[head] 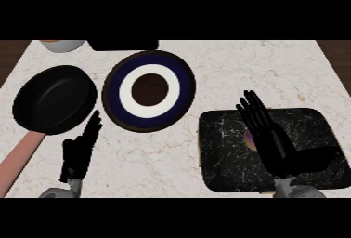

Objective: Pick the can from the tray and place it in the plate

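Note:
A dark speckled tray (226,158) lies at the right of the counter. Over it my right hand (274,142) stretches with straight fingers, open. Just left of that hand a small purple and tan sliver of the can (250,140) shows; the hand hides the rest. The plate (149,90), with a navy rim, a white ring and a dark brown centre, sits left of the tray toward the back. My left hand (80,151) rests open near the lower left, fingers pointing up, holding nothing.
A black frying pan (53,99) with a pinkish handle (19,160) lies at the left, close beside my left hand. At the back edge stand a black object (123,44) and a pale bowl (63,44). Dark wood shows beyond the marble counter's sides.

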### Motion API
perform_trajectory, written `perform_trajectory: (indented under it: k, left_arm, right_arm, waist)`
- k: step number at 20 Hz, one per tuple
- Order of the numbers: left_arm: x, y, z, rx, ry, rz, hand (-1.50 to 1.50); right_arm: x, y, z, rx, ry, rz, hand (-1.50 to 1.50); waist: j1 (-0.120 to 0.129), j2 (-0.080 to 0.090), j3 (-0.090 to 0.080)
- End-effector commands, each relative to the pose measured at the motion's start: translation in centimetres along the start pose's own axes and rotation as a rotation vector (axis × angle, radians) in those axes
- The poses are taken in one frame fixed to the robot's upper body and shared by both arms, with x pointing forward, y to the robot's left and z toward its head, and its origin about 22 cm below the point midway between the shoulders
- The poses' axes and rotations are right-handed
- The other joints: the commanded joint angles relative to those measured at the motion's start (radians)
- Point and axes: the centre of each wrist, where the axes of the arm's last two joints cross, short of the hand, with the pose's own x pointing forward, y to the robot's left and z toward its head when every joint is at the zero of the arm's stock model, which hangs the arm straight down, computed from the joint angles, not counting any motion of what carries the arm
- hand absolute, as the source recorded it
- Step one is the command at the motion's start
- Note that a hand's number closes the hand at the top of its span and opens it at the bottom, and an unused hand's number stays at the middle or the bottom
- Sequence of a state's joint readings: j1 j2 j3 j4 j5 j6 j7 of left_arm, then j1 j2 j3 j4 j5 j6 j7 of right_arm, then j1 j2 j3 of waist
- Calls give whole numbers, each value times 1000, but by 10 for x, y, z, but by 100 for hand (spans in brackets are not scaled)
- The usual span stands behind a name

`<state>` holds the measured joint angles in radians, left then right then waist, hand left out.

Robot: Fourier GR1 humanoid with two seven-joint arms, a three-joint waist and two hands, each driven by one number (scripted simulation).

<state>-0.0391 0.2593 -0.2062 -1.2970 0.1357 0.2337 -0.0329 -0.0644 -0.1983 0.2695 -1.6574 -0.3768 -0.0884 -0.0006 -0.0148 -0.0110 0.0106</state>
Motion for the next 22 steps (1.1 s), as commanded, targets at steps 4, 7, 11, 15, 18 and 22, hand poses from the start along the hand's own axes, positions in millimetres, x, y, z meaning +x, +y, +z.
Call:
perform_trajectory:
  k: [4,7,11,15,18,22]
  left_arm:
    - [24,61,-1,83,-160,-240,0]
    - [22,69,2,90,-164,-270,0]
    - [12,87,14,107,-185,-299,0]
    - [13,85,22,106,-198,-291,0]
    - [15,85,33,108,-193,-284,0]
    - [25,90,22,108,-197,-290,0]
  right_arm:
    - [51,-19,-20,51,-108,-293,-150]
    - [96,-79,-18,-126,-115,315,-150]
    - [77,-54,-3,-363,-354,6,-150]
    - [74,-51,41,-431,-405,-66,-150]
    - [97,-68,67,-325,-399,-15,-150]
    - [118,-93,75,-174,-252,128,-150]
  waist:
    - [27,8,-8]
    - [15,-1,-19]
    - [7,6,-11]
    - [5,7,-11]
    - [10,8,-10]
    - [5,9,-11]
